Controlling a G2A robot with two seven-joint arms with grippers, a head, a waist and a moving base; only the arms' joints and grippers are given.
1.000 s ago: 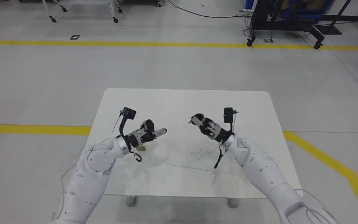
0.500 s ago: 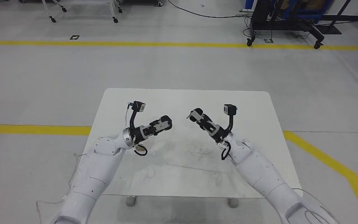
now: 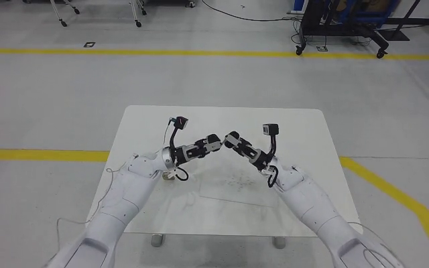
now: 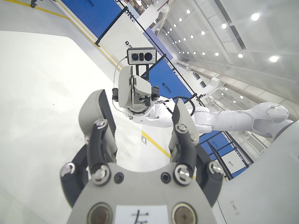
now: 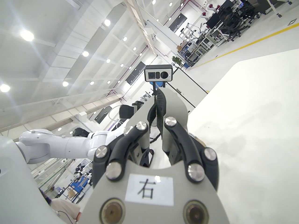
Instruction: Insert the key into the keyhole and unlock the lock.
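1. Progress: early, by judgement; nothing inserted and nothing unlocked, as far as can be seen.
2. For the left gripper point(image 4: 139, 97): spread wide and empty, raised above the table point(image 3: 295, 127) near its middle, aimed at the right gripper point(image 4: 132, 88).
3. For the right gripper: clenched, pads pressed flat together, raised likewise and aimed back; tips of the two near each other but apart in the top view.
4. As to the key: cannot tell where. Possibly pinched between the clenched right pads, but too thin or too hidden to make out.
5. As to the lock point(image 3: 170, 178): probably the small tan lump lying on the table just under the left arm point(image 3: 144, 171), lower than both grippers; too small to be sure, and no keyhole to be made out.
6. Done at most: key perhaps in hand on the right, arms posed face to face in the air.
7. Left to do, by judgement: nearly all. Take hold of the lock with the empty left gripper, or steady it in place; line key up with keyhole; push fully in; turn until open.
8. Worth checking first: a true hold on the key in the right pads, needed for every later step.
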